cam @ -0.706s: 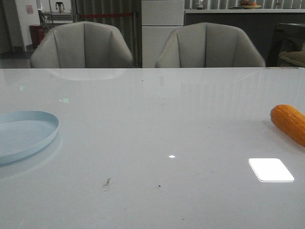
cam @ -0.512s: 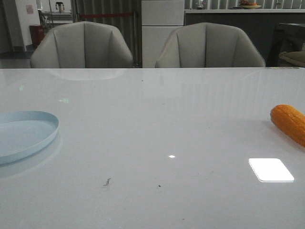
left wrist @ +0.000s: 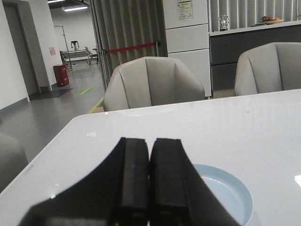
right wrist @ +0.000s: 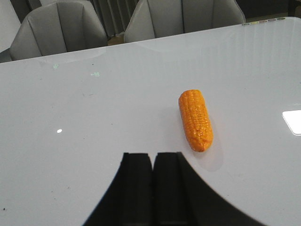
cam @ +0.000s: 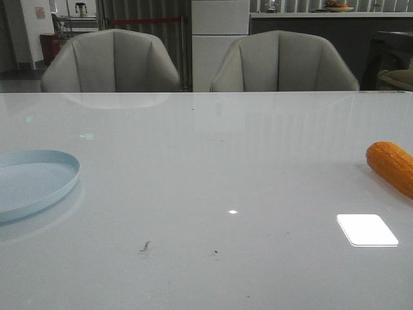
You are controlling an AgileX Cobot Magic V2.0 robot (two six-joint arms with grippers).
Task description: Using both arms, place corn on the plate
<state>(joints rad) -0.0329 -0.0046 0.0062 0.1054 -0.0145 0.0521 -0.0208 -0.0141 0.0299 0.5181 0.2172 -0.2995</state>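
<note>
Pressing their black fingers together with nothing between them, the left pincer [left wrist: 149, 181] and the right pincer [right wrist: 153, 183] both sit well above the white table [cam: 213, 168]. Just beyond the left one lies the pale blue plate [cam: 32, 181], at the table's left edge, while the orange corn [cam: 392, 166] lies flat well apart at the far right edge. Behind the table stand two grey chairs [cam: 111, 61].
</note>
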